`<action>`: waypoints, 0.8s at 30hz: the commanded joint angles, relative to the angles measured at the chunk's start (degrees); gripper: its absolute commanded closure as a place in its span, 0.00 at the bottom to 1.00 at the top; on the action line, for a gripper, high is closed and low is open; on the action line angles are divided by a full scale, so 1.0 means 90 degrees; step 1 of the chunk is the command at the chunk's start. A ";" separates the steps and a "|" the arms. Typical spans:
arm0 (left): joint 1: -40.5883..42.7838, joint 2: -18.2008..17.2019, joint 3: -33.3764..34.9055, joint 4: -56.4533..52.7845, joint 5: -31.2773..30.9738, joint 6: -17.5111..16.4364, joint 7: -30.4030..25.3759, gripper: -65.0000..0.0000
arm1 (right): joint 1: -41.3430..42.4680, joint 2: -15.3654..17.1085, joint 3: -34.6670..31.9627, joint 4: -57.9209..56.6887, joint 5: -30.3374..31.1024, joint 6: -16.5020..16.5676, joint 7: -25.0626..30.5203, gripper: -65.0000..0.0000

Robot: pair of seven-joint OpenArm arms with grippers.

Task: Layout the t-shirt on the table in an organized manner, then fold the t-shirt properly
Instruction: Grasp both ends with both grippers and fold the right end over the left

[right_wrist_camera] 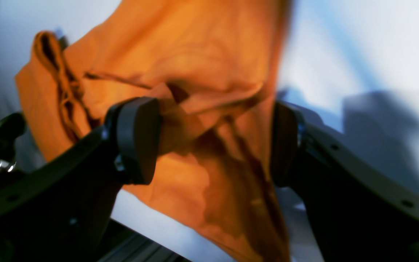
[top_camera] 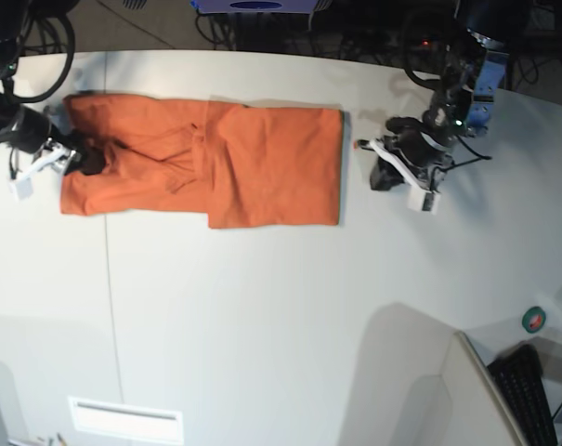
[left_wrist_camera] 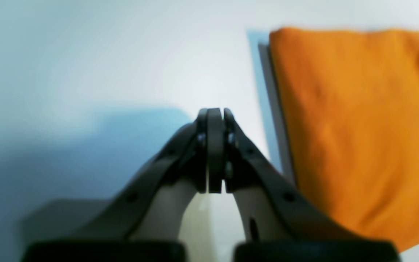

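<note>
t-shirt (top_camera: 206, 167) lying half-folded along far side of worktop (top_camera: 262, 325) | right end effector (right_wrist_camera: 213, 142) spread wide, straddling bunched end, not pinching | left end effector (left_wrist_camera: 215, 145) closed, empty, beside opposite edge | advice: pinch one layer only, pull flat.

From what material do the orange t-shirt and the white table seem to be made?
The plain orange soft t-shirt looks like matte knit cloth, probably cotton: it creases and bunches in soft folds. The large white smooth table looks like a hard laminate or painted board: flat, faintly glossy, with a thin seam.
</note>
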 commanded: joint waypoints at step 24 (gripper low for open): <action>-0.0192 0.0879 0.0035 0.0027 0.1124 -0.0032 -0.0057 1.00 | 0.0504 0.0112 -0.0041 -0.0311 -0.0178 0.0378 -0.0048 1.00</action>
